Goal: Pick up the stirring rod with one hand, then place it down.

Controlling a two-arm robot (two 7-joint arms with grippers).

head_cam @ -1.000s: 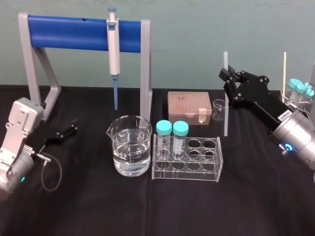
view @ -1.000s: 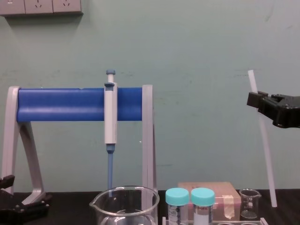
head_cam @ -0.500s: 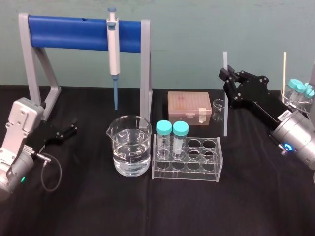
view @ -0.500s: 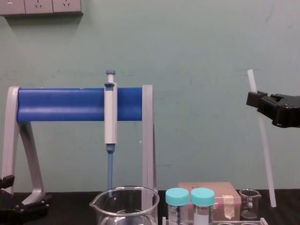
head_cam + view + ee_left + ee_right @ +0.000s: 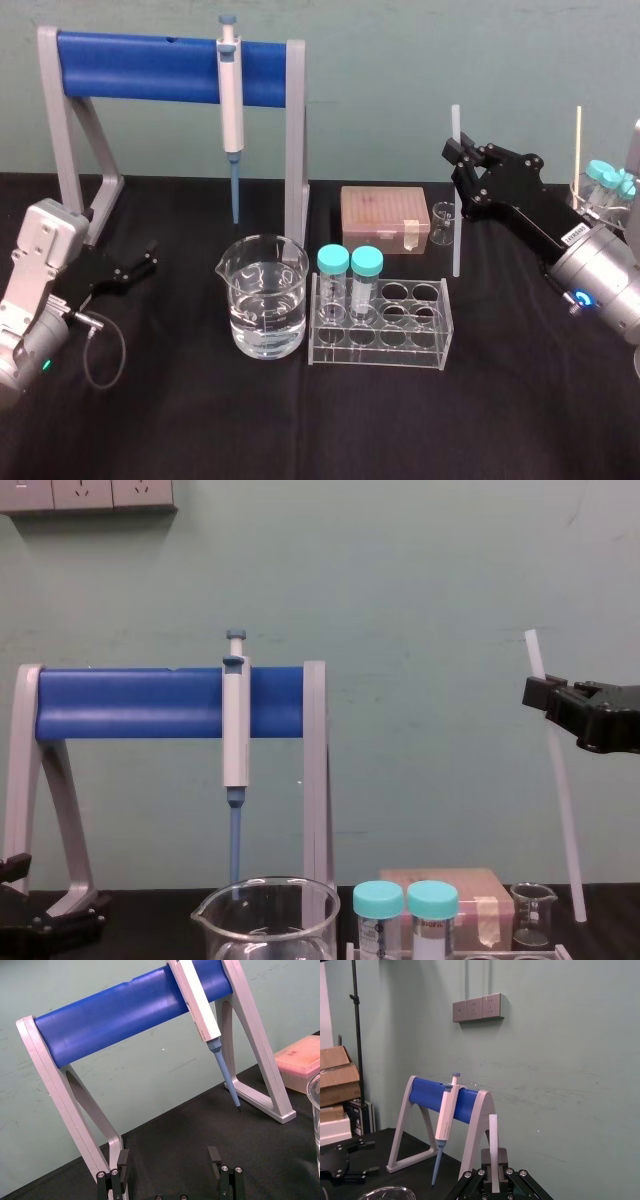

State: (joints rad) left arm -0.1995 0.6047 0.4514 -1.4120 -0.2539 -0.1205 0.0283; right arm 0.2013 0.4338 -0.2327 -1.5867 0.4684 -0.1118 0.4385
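The stirring rod (image 5: 457, 215) is a long thin white rod, nearly upright at the right of the table. My right gripper (image 5: 458, 150) is shut on its upper part, with a short piece sticking out above the fingers. In the chest view the stirring rod (image 5: 562, 790) leans slightly, and its lower end hangs just above the black cloth beside the small glass beaker (image 5: 532, 912). The right gripper (image 5: 545, 692) holds it there too. In the right wrist view the stirring rod (image 5: 493, 1155) stands between the jaws. My left gripper (image 5: 145, 262) rests open at the far left, its fingers (image 5: 214, 1155) apart.
A blue-barred stand (image 5: 140, 65) at the back holds a pipette (image 5: 231, 100). In the middle stand a large water beaker (image 5: 263, 308), a clear tube rack (image 5: 380, 335) with two teal-capped tubes and a pink tip box (image 5: 385, 215). More capped tubes (image 5: 605, 180) sit far right.
The right gripper has hardly moved, with the stirring rod still in its grip. The left arm has not moved.
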